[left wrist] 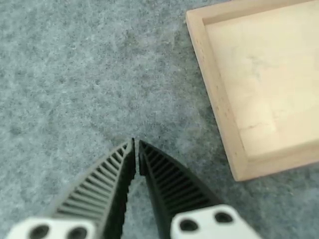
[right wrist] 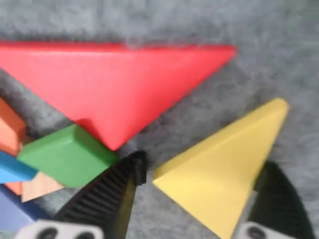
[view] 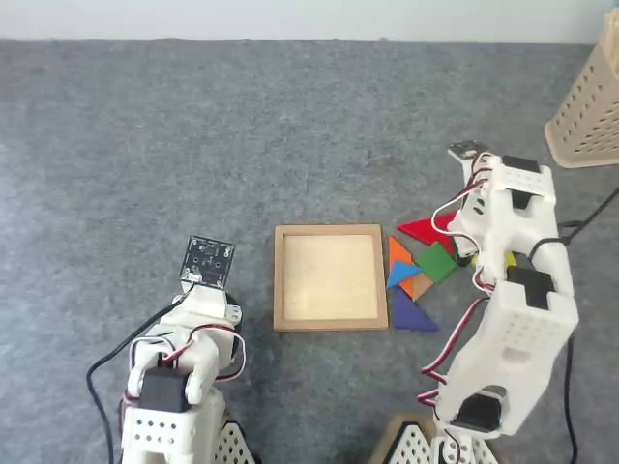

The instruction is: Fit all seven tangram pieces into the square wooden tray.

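Square wooden tray [view: 329, 230]: pale, raised rim. Coloured tangram pieces [view: 406, 275] lie clustered just beside one tray edge. Right gripper [right wrist: 204, 172], fingers apart, straddles the yellow wooden triangle [right wrist: 224, 164] there. Left gripper [left wrist: 135, 149], closed on nothing, sits near the opposite tray edge. Surface: grey carpet [view: 193, 126].

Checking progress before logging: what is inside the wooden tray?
Only bare wood shows inside the wooden tray; no piece lies in it. The high view shows its whole floor, nothing covering it.

Wide grey carpet [view: 145, 145] lies open left of and behind the wooden tray [view: 279, 280]. At its right side the tangram pieces [view: 418, 275] crowd together under the right arm [view: 522, 319]; only a narrow gap separates the yellow triangle [right wrist: 224, 169] from the red triangle [right wrist: 114, 84].
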Robot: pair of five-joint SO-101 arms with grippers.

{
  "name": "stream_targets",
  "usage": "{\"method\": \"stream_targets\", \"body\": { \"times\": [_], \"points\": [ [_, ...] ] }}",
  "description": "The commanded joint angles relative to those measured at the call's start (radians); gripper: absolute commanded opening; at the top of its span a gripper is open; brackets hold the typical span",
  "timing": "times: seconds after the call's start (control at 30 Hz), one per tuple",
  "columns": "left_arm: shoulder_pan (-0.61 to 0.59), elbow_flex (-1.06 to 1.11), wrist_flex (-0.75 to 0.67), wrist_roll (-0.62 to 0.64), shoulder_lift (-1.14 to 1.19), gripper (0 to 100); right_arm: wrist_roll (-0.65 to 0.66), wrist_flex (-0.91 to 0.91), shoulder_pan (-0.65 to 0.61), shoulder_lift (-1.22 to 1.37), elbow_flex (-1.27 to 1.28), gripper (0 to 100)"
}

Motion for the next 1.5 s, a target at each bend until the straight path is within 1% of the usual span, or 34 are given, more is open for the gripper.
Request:
{"method": "stream_targets", "body": {
  "times": [0.0,0.13,0.43,0.5,0.63,0.77,0.87,0.93,1.03,1.37,1.47],
  "points": [
    [-0.008,-0.019,0.006,0.008,-0.021,1,0.011,0.016,-0.012,0.036,-0.041,22.1],
    [-0.008,-0.019,0.006,0.008,-0.021,1,-0.029,0.012,-0.012,0.035,-0.041,21.3],
    [-0.008,-0.019,0.006,0.008,-0.021,1,-0.029,0.041,-0.012,0.031,-0.043,22.1],
    [-0.008,-0.019,0.006,0.008,-0.021,1,-0.005,0.087,-0.016,0.025,-0.06,26.8],
    [-0.008,-0.019,0.006,0.008,-0.021,1,0.072,0.189,-0.016,-0.061,-0.08,39.6],
    [-0.008,-0.019,0.006,0.008,-0.021,1,0.095,0.239,-0.016,-0.153,-0.077,39.4],
    [-0.008,-0.019,0.006,0.008,-0.021,1,0.147,0.228,-0.012,-0.166,-0.043,39.4],
    [-0.008,-0.019,0.006,0.008,-0.021,1,0.163,0.177,-0.01,-0.16,-0.008,39.4],
    [-0.008,-0.019,0.006,0.008,-0.021,1,0.172,0.091,-0.012,-0.137,0.048,39.4],
    [-0.008,-0.019,0.006,0.008,-0.021,1,0.178,-0.022,-0.007,-0.016,0.06,38.7],
    [-0.008,-0.019,0.006,0.008,-0.021,1,0.183,-0.024,-0.008,-0.007,0.06,32.6]
  ]
}}
